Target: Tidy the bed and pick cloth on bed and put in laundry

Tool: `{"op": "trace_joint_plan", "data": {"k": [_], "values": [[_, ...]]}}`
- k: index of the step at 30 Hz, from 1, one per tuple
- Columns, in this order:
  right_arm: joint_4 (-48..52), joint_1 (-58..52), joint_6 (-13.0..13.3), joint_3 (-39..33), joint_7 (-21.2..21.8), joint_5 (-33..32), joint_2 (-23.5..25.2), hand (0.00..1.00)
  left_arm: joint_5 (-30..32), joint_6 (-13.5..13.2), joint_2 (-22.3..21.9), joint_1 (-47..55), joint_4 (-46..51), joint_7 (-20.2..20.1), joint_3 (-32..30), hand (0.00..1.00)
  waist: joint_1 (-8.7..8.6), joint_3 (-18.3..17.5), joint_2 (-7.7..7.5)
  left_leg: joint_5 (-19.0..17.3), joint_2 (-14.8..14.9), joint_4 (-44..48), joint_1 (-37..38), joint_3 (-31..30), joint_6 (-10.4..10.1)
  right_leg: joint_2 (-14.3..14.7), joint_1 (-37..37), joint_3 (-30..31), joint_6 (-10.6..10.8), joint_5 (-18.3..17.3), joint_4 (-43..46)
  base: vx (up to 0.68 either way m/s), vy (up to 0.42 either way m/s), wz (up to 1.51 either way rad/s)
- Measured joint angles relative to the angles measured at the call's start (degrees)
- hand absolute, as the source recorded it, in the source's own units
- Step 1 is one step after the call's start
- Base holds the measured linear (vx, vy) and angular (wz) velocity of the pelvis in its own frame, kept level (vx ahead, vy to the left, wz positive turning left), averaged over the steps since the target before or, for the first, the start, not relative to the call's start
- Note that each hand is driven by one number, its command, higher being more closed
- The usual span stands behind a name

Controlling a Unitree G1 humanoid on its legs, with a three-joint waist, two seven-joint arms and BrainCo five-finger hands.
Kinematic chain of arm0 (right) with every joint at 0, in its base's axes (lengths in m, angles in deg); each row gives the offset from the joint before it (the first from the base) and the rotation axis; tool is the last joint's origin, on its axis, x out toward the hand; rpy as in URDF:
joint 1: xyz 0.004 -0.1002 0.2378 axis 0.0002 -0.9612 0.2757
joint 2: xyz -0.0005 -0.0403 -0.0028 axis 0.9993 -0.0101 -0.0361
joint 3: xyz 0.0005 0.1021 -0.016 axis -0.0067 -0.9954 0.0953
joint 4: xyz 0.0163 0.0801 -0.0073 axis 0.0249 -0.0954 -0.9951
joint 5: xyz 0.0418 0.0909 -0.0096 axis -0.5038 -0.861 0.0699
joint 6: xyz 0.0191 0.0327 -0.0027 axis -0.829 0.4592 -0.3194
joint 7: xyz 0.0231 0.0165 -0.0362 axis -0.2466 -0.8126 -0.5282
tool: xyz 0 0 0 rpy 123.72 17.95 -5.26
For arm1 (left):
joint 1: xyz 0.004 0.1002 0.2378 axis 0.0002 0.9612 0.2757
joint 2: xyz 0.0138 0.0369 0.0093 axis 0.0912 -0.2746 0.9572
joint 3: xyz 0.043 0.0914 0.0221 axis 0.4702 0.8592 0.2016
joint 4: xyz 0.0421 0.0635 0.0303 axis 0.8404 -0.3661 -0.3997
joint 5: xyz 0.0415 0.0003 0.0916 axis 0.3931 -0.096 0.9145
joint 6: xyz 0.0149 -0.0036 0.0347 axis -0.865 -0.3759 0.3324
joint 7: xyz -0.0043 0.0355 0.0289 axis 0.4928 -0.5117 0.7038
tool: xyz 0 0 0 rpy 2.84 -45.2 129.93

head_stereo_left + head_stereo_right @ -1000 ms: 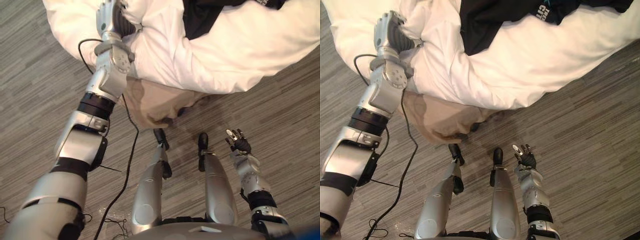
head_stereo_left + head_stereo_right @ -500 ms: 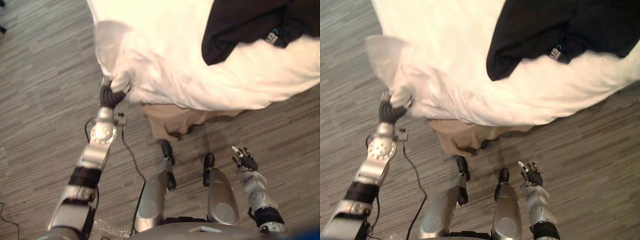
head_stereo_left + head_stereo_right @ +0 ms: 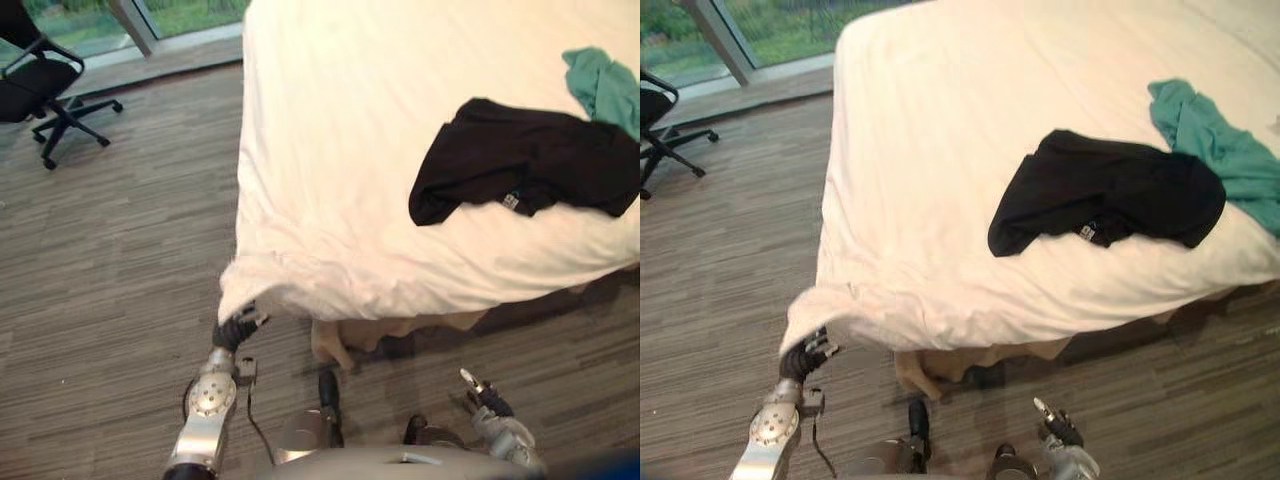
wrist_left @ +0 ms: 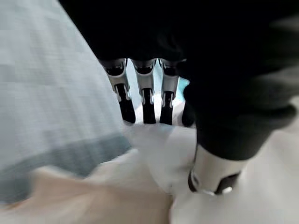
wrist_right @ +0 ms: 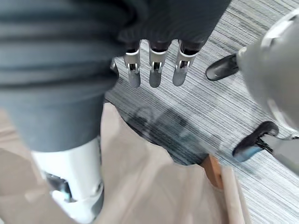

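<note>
On the bed [image 3: 970, 90], toward its near right part, a black crumpled garment [image 3: 520, 170] lies spread on the white duvet [image 3: 340, 230]. Close behind it, at the right edge, lies a teal crumpled cloth [image 3: 603, 86]; I cannot tell if the two touch. The left hand [image 3: 236, 331] is at the near left corner of the duvet, low by the bed's side. Its fingers [image 4: 143, 95] and thumb are opening, letting go of the white fabric. Under the duvet's near edge a beige bed skirt [image 3: 372, 333] hangs toward the grey striped floor [image 3: 110, 260]. The right hand [image 3: 484, 400] is low above the floor near the bed's foot, its fingers [image 5: 155, 70] straight and a little apart, holding nothing. Far to the left, by the window [image 3: 75, 25], stands a black office chair [image 3: 40, 85].
</note>
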Motion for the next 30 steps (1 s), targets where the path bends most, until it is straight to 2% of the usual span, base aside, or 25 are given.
{"op": "trace_joint_plan", "data": {"k": [1, 3, 5, 9, 10, 12, 15, 17, 19, 20, 21, 22, 24, 26, 27, 28, 29, 30], "values": [[-0.2, -0.3, 0.0, 0.0, -0.5, -1.9, 0.5, 0.0, -0.4, 0.8, -1.2, 0.6, -2.9, 0.0, -1.2, 0.0, 0.15, -0.1, -0.26, -0.2, 0.0, 0.0, 0.7, 0.0, -0.1, 0.0, 0.8, 0.0, 0.0, 0.0, -0.2, 0.04, -0.024, 0.0], [-0.6, -1.6, 0.2, -1.2, -2.2, -10.8, 2.0, 0.0, -3.0, 2.5, -4.1, 1.6, -10.9, 0.2, -5.7, 0.0, 0.46, -0.8, -1.25, -0.6, 0.0, 0.0, 2.0, 0.1, -0.1, -0.1, 2.7, -0.9, 0.0, 0.0, -1.0, 0.04, -0.029, 0.08], [-2.0, -2.1, 2.2, -3.9, -3.1, -15.5, 3.5, 0.0, -4.0, 2.5, -5.9, 1.9, -16.2, 0.3, -10.7, 0.0, 1.0, -1.2, -2.06, -1.1, -0.2, 0.0, 2.9, 0.1, 0.0, -0.3, 4.0, -1.6, 0.2, -0.1, -1.3, 0.02, -0.01, 0.08], [-1.7, -1.6, 6.3, -8.3, -4.3, -15.9, 4.7, 0.0, -2.6, 2.5, -7.5, 2.2, -20.4, 0.3, -18.1, 0.0, 1.33, -1.6, -2.85, -1.9, -0.8, -0.1, 4.6, 0.1, 0.1, -1.0, 6.5, -1.8, 0.7, -0.1, -1.5, -0.01, 0.009, 0.02], [-0.7, -1.0, 7.7, -10.1, -4.9, -14.1, 4.3, 1.0, -1.2, 2.6, -7.6, 2.1, -20.5, 0.0, -19.2, 0.0, 1.23, -1.6, -2.82, -2.2, -1.1, -0.1, 5.0, -0.1, 0.3, -1.4, 7.1, -2.3, 1.1, 0.0, -1.6, -0.04, 0.035, 0.08], [4.4, -0.8, 9.3, -11.8, -5.4, -10.0, 3.3, 1.0, -0.9, 3.1, -7.5, 1.9, -20.0, -0.4, -20.2, 0.0, 1.24, -1.7, -2.75, -2.6, -1.6, -0.1, 5.2, -0.1, 0.8, -1.9, 7.4, -2.6, 1.7, 0.2, -1.6, -0.03, 0.045, 0.06], [16.9, 2.2, 10.3, -11.7, -5.0, -3.1, -2.5, 1.0, 1.1, 3.7, -7.3, 1.5, -17.2, -3.0, -20.0, 0.0, 0.84, -1.9, -3.02, -2.8, -2.7, -0.1, 5.2, 0.1, 1.2, -3.3, 7.4, -3.1, 3.0, 0.3, -1.4, -0.02, 0.09, 0.05], [21.2, 7.6, 11.3, -11.3, -2.5, 3.2, -8.1, 1.0, 1.0, 3.8, -6.6, 1.0, -16.3, -4.5, -19.4, 0.0, 0.85, -2.4, -3.73, -3.0, -3.8, -0.1, 5.2, 0.1, 1.6, -4.3, 7.2, -3.7, 4.2, -0.4, -1.5, 0.0, 0.101, 0.13], [24.5, 10.9, 12.1, -9.7, -0.4, 5.9, -10.5, 1.0, 1.1, 4.1, -4.8, 0.6, -16.3, -5.3, -16.8, 0.0, 0.96, -3.0, -4.59, -3.1, -4.5, -0.1, 4.6, -0.6, 1.9, -4.9, 7.0, -4.2, 4.4, -0.6, -1.5, 0.07, 0.062, 0.21], [29.7, 12.0, 18.3, -6.8, 3.4, 7.1, -11.7, 1.0, 1.1, 4.7, -3.3, 0.7, -16.4, -6.3, -14.5, 0.0, 0.87, -3.5, -4.87, -3.1, -5.1, 0.0, 4.1, -1.4, 2.2, -5.2, 6.4, -4.4, 4.2, -0.6, -1.3, 0.12, 0.048, 0.24], [34.7, 12.1, 21.6, -5.5, 6.3, 6.7, -11.7, 1.0, 1.1, 4.9, -2.6, 0.8, -16.3, -6.5, -13.1, 0.0, 0.82, -3.7, -5.13, -3.0, -5.3, 0.0, 3.5, -1.6, 2.6, -5.3, 5.8, -4.4, 4.1, -0.5, -1.0, 0.15, 0.038, 0.23], [43.5, 12.4, 23.5, -3.3, 10.1, 8.1, -11.7, 1.0, 1.7, 5.0, -2.0, 1.2, -16.3, -6.9, -11.4, 0.0, 0.73, -4.0, -5.6, -2.7, -5.6, 0.1, 2.6, -1.8, 3.3, -5.3, 5.0, -4.3, 4.1, -0.3, -0.7, 0.16, 0.007, 0.11], [53.9, 13.1, 24.0, -0.6, 16.1, 11.0, -11.7, 1.0, 3.3, 5.6, -1.6, 2.5, -15.2, -7.7, -8.9, 0.0, 0.63, -4.2, -5.77, -2.2, -5.1, 0.4, 2.2, -1.6, 3.9, -4.8, 4.4, -4.2, 3.6, 1.4, -0.9, 0.19, -0.004, 0.03], [61.0, 13.0, 24.8, 3.0, 22.9, 11.3, -11.8, 1.0, 3.3, 5.7, -1.0, 3.9, -14.9, -8.8, -5.6, 0.0, 0.3, -4.5, -5.63, -2.0, -3.9, 0.4, 2.6, -1.6, 4.2, -3.6, 4.4, -4.2, 2.3, 3.9, -0.2, 0.14, -0.008, -0.01], [62.4, 12.9, 24.8, 5.1, 25.6, 11.2, -11.8, 1.0, 3.3, 5.6, -0.7, 4.4, -15.0, -9.0, -4.6, 0.0, 0.02, -4.5, -5.41, -2.0, -3.2, 0.4, 2.9, -1.8, 4.2, -2.9, 4.3, -3.9, 2.0, 4.8, 0.4, 0.08, -0.018, -0.05], [63.5, 12.6, 21.5, 7.7, 28.1, 10.8, -11.8, 1.0, 3.2, 5.4, -0.3, 4.7, -15.2, -9.0, -3.5, 0.0, -0.1, -4.3, -5.12, -2.0, -2.4, 0.5, 3.4, -1.8, 4.2, -2.5, 3.8, -3.0, 1.7, 5.2, 1.8, 0.09, -0.028, -0.12], [63.2, 12.4, 14.4, 11.5, 31.0, 10.0, -11.7, 1.0, 3.2, 5.1, -0.1, 4.8, -15.3, -9.0, -2.7, 0.0, -0.21, -4.0, -4.63, -2.0, -1.5, 0.5, 4.1, -2.0, 4.2, -2.0, 3.3, -2.0, 1.5, 4.6, 2.9, 0.07, -0.045, -0.18], [61.7, 11.9, 11.1, 15.8, 33.5, 10.3, -11.7, 1.0, 3.1, 4.7, 0.4, 4.4, -15.6, -9.0, -1.6, 0.0, 0.02, -4.0, -4.95, -2.0, -1.4, 0.5, 4.2, -2.1, 4.2, -1.5, 3.4, -1.4, 0.5, 4.6, 0.8, 0.02, -0.045, -0.14]]}}
